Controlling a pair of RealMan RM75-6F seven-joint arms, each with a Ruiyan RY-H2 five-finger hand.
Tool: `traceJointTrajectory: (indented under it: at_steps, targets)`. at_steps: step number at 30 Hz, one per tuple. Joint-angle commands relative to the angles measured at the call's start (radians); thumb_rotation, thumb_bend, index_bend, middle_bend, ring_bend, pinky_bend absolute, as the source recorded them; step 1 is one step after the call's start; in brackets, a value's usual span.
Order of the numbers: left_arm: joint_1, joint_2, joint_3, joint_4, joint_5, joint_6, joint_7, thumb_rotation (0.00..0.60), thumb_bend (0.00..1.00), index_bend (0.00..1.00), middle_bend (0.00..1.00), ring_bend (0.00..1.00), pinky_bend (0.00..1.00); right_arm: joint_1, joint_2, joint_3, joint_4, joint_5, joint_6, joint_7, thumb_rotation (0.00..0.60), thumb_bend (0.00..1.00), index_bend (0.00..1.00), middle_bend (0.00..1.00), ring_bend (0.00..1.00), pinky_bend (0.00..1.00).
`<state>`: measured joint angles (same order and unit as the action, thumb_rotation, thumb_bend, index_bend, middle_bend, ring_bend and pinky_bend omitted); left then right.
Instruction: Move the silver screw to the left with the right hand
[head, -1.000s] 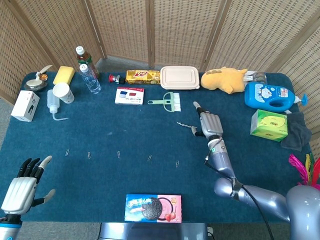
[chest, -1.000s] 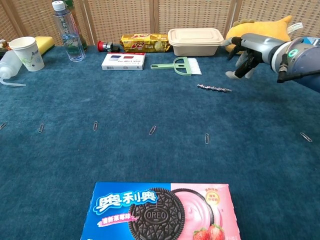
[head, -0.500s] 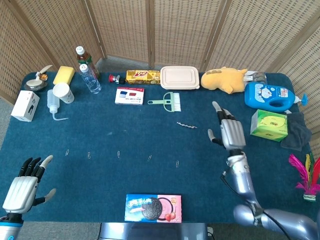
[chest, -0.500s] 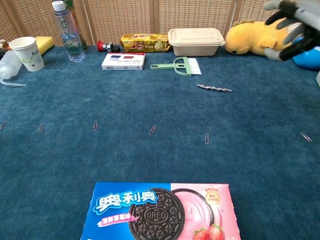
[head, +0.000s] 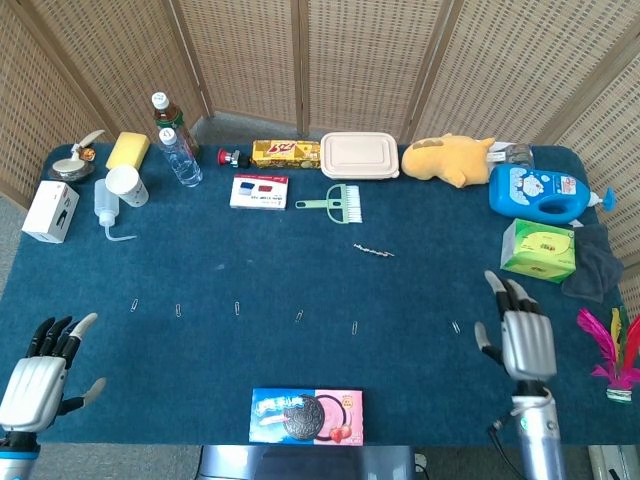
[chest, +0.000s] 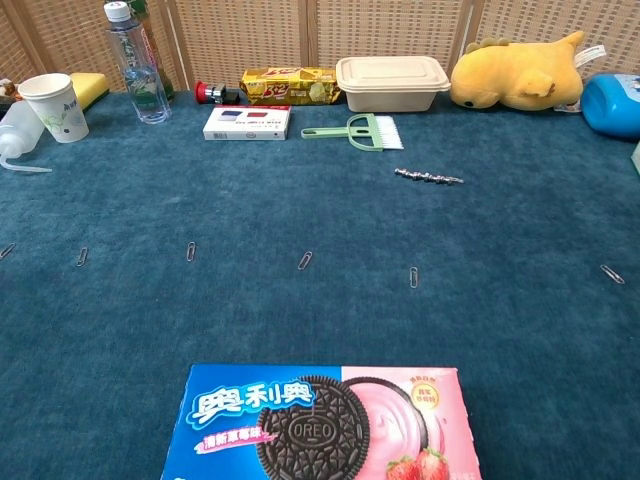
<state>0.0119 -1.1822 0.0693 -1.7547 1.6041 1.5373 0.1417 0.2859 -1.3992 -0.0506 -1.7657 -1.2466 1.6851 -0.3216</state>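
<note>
The silver screw (head: 374, 251) lies flat on the blue table cloth, right of centre; the chest view shows the screw (chest: 428, 176) below the green brush. My right hand (head: 522, 340) hovers near the front right edge, fingers spread, holding nothing, well in front and right of the screw. My left hand (head: 42, 372) is at the front left corner, fingers apart and empty. Neither hand shows in the chest view.
Several paper clips (head: 299, 316) lie in a row across the middle. An Oreo box (head: 306, 414) sits at the front edge. A green brush (head: 334, 203), red-blue box (head: 259, 190), lunch box (head: 359, 155), yellow plush (head: 450, 158), blue detergent bottle (head: 545, 192) and green tissue box (head: 539, 249) line the back and right.
My right hand has drawn back from beside the screw toward the front right edge, leaving the chest view. The screw has stayed where it was. The left hand barely moved.
</note>
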Motion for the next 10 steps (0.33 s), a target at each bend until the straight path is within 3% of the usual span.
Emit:
traceJointTrajectory:
  at_steps: [1,10]
  targets:
    - [0.004,-0.006,0.004,0.004,0.007,0.004,-0.004,0.600,0.39,0.10,0.18,0.09,0.02,-0.050,-0.015,-0.029,0.027,-0.036,0.022,0.025,0.600,0.43,0.15,0.23,0.15,0.29]
    - [0.013,-0.022,0.016,0.007,0.038,0.019,-0.009,0.600,0.39,0.12,0.17,0.09,0.02,-0.135,-0.060,-0.040,0.082,-0.086,0.057,0.062,0.600,0.43,0.17,0.24,0.15,0.28]
